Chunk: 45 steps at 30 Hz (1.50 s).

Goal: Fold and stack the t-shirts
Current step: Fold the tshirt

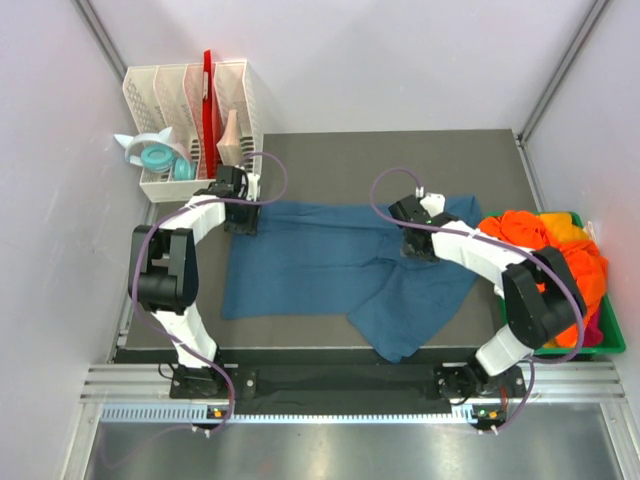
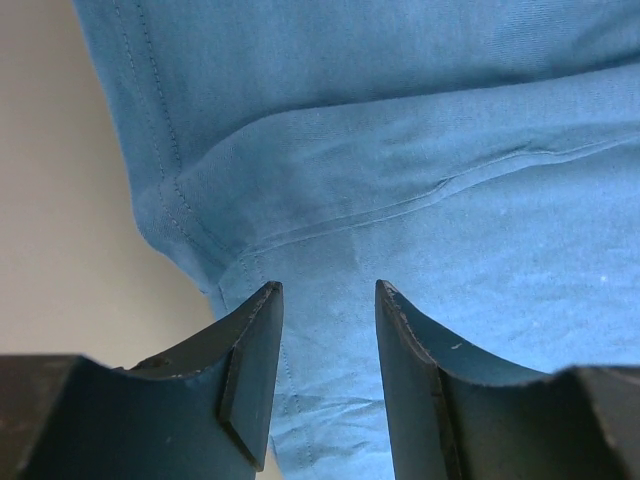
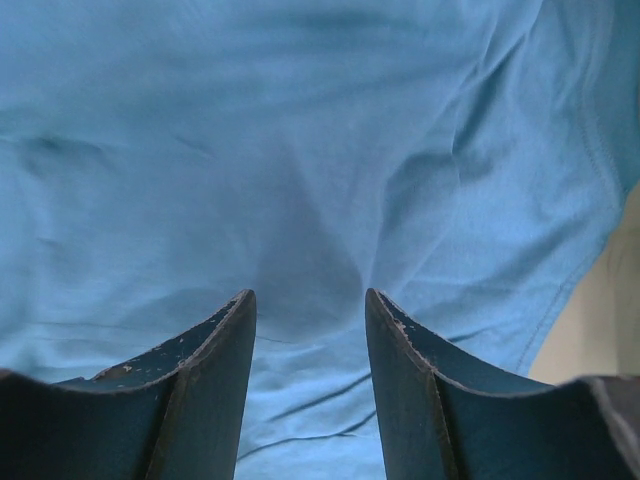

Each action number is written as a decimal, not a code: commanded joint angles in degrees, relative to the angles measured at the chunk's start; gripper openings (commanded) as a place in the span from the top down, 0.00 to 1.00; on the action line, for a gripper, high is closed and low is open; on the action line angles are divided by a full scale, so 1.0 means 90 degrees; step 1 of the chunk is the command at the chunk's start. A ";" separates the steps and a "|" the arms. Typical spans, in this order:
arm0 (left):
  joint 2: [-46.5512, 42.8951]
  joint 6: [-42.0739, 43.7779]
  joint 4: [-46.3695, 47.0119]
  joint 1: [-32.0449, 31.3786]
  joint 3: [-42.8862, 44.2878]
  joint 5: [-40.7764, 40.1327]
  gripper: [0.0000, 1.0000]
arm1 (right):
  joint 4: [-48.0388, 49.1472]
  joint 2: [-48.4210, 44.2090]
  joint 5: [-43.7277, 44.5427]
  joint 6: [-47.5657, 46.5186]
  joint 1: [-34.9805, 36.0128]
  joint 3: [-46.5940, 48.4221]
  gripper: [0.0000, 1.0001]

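The teal t-shirt (image 1: 330, 265) lies spread on the worktop (image 1: 350, 160) - its stitched hem corner just ahead of the left tool (image 2: 328, 290), wrinkled cloth beneath the right tool (image 3: 308, 295). Both jaws stand parted, nothing pinched. Orange t-shirts (image 1: 540, 235) heap in the green bin (image 1: 610, 345) - beyond the right tool's outer side.

The large t-shirt (image 1: 320, 265) is plain teal-blue with no print, and its seams are the same blue. To the right of this t-shirt, the bin (image 1: 612, 345) is green, and the t-shirts in it (image 1: 525, 232) are bright orange, with yellow fabric (image 1: 565, 228) and magenta fabric (image 1: 592, 325). Around the t-shirt the counter (image 1: 400, 160) is grey-brown. The left claw (image 2: 328, 290) and the right claw (image 3: 309, 295) are almost black.
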 commanded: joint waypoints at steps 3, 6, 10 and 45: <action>0.0223 -0.0233 0.0232 0.0003 0.0329 -0.0058 0.53 | -0.0675 0.0481 -0.0218 -0.0106 0.0088 0.0137 0.52; 0.0301 -0.0340 0.0232 0.0003 0.0583 -0.0028 0.53 | -0.0792 0.0608 -0.0306 -0.0184 0.0078 0.0118 0.52; 0.0389 -0.0389 0.0291 0.0003 0.1013 0.0089 0.52 | -0.1036 0.0744 -0.0657 -0.0282 0.0068 0.0060 0.52; 0.0262 -0.0205 0.0330 -0.0105 0.1269 0.1251 0.53 | -0.0764 0.2128 -0.0374 -0.0857 0.0234 0.4277 0.74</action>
